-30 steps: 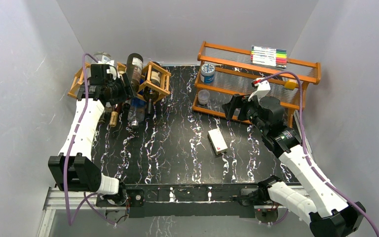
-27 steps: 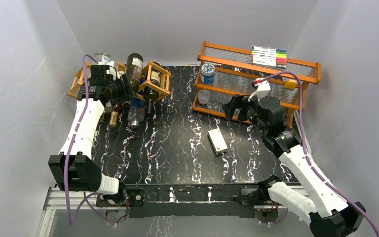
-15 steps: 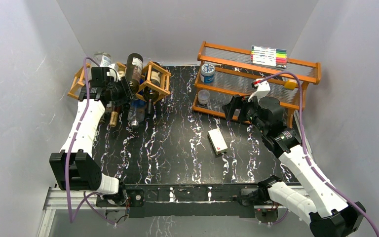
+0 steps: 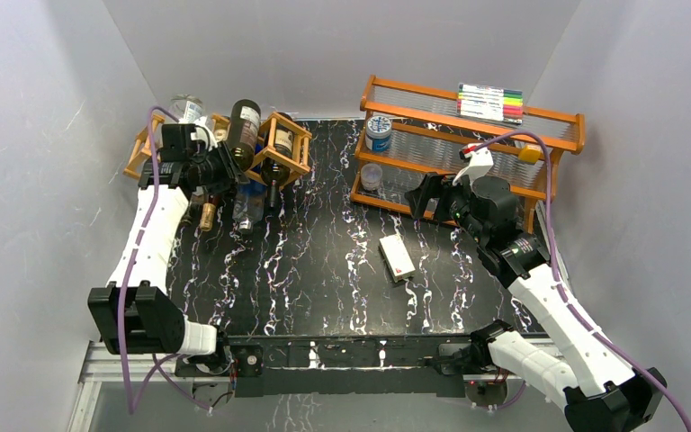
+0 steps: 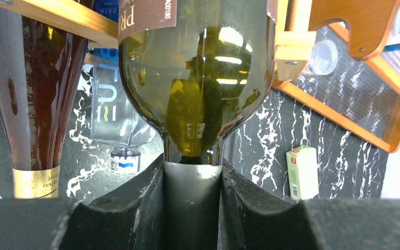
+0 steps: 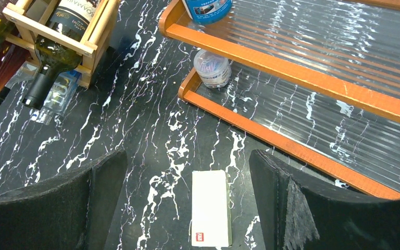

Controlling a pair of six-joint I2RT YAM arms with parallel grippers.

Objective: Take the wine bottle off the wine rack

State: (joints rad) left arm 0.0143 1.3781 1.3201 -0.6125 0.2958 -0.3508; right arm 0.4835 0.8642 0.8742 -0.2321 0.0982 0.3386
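Reading the labels first: the wine bottle (image 5: 203, 88) is showing a brown label with big white letters "PR" and a small code I am making out as "AD0180". Behind it at 11 o'clock a blue label is reading "DASH". The gold foil on the dark red bottle (image 5: 34, 104) at 9 o'clock is carrying print too small to read.

In the left wrist view, the wine bottle's long axis is running from 12 to 6 o'clock. Its neck is pointing down at 6 and its green body is sitting up in the wine rack (image 5: 57, 18), between the wooden slats. The rack is standing at the 10 o'clock corner of the tabletop (image 4: 324, 279).

The left end effector (image 5: 192, 179) is pinching the bottle's neck, with a pad pressing on each side just below the shoulder.

The right end effector (image 6: 187, 161) is spread wide and hovering by the shelf's front edge, beyond a white box (image 6: 211, 208) with a small red mark.
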